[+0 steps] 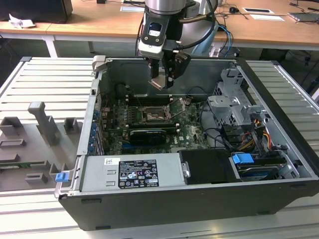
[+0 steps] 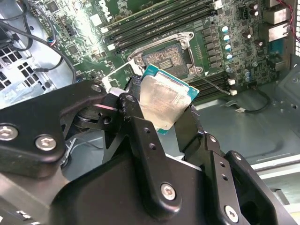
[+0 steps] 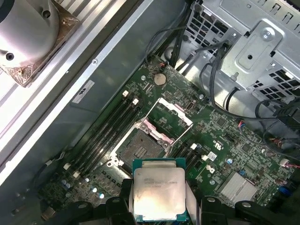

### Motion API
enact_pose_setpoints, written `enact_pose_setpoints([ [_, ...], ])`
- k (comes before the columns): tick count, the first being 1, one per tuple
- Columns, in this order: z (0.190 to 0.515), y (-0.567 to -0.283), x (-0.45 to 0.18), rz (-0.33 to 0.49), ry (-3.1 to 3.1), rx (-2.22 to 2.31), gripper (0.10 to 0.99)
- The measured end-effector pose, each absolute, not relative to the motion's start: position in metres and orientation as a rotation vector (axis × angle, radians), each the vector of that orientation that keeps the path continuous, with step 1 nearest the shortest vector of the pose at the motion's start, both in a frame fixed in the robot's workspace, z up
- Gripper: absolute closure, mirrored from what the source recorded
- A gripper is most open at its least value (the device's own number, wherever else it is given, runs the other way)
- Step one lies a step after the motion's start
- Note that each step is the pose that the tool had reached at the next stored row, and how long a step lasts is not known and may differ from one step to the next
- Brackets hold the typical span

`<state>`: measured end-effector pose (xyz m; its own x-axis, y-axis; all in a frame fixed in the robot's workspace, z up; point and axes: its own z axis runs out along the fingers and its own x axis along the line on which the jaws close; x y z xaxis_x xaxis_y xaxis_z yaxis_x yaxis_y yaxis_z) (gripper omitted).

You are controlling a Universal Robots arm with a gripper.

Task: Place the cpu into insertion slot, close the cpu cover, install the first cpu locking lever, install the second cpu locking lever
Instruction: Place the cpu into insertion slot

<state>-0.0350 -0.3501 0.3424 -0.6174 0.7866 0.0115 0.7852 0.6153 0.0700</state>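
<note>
My gripper (image 1: 161, 82) hangs inside the open computer case, shut on the cpu (image 2: 165, 99), a flat square chip with a pale metal face and a teal edge. In both wrist views the black fingers (image 3: 123, 197) press the chip's two opposite sides. The cpu (image 3: 157, 188) is held above the green board, apart from it and just to one side of the insertion slot (image 3: 138, 151). The slot (image 2: 167, 58) lies uncovered, dark inside its silvery frame. The cpu cover (image 3: 171, 116) is swung open beside the slot, its square window showing the board beneath.
Long black memory slots (image 2: 154, 21) run along the socket. A metal drive cage (image 1: 232, 102) with cable bundles fills the exterior view's right of the case. A power supply (image 1: 132, 172) sits at the front. Grey fixtures (image 1: 42, 122) stand on the ribbed table.
</note>
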Motion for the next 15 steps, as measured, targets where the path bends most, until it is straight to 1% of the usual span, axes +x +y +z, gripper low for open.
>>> enact_pose_setpoints([
  [15,0.3353,-0.3501,-0.0349,0.102,2.676,1.593,0.553],
])
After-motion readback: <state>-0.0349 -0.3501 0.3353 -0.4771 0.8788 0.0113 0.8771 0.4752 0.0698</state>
